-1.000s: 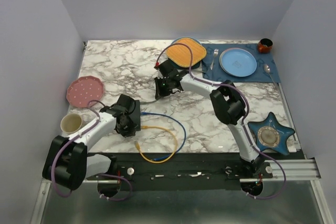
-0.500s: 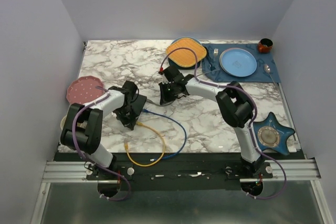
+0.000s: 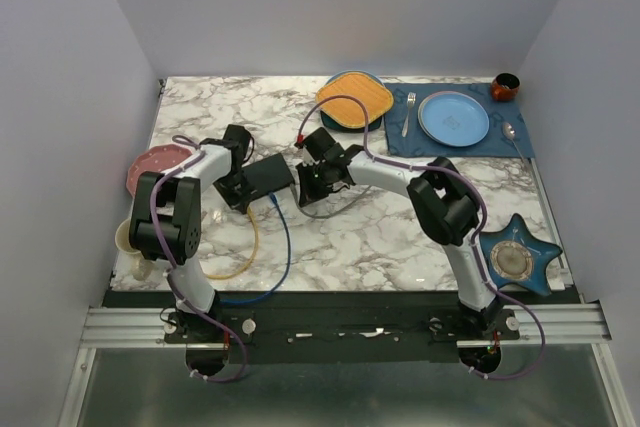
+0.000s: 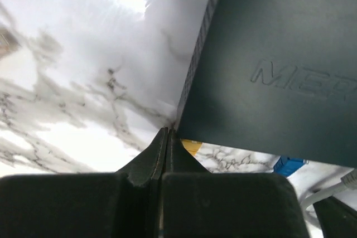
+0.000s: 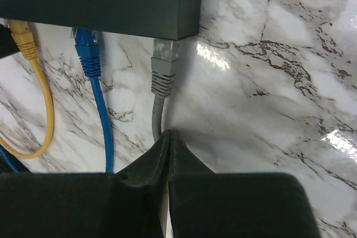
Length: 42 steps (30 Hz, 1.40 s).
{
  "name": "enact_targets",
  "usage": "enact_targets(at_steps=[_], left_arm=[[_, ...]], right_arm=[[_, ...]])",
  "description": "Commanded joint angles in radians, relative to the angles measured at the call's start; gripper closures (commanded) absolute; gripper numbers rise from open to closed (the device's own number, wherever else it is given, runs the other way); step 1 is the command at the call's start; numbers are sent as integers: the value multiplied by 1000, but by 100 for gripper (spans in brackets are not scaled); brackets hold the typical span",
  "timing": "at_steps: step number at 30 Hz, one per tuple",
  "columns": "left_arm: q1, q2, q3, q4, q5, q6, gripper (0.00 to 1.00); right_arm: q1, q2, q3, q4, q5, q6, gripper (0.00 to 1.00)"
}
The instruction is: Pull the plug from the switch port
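The switch (image 3: 270, 177) braced, grey plug (image 5: 164, 71) not yet out
Mid-tabletop (image 3: 390, 242), the left claw (image 4: 165, 135), clenched on nothing, presses the switch's corner, likely steadying it. The right claw (image 5: 169, 136), clenched too, sits over the grey cable (image 5: 158, 112) below the plug, placed to tug. Compared with earlier, the switch lies farther from the near edge.

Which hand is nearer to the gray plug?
Right. The right hand points at the gray plug from close by; the left hand is at the opposite corner of the switch, beside the yellow plug.
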Motion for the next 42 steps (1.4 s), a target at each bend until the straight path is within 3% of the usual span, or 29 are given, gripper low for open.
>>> enact_targets(at_steps=[1,7,13,18,22,29,35,42], left_arm=[[-6,63,72,75,52,7,100],[-6,56,78,95,49,7,100],[-3,106,147,91,64,16,100],[-3,162,219,95,81,16,100],[-3,209,287,81,84,24,100],[-3,252,339,83,116,18,100],[-3,261,333,97,145,24,100],[-4,265,341,101,156,28,100]], right_arm=[[22,10,19,-45,-7,22,89],[13,-133,-28,-46,175,16,80],[4,-273,-111,-53,413,-48,61],[-91,-354,-223,-60,466,-36,47],[-166,-342,-251,-60,463,-38,46],[-183,-227,-221,-109,443,-42,53],[-179,-285,-353,-63,355,5,55],[-70,-365,-542,-2,320,76,57]])
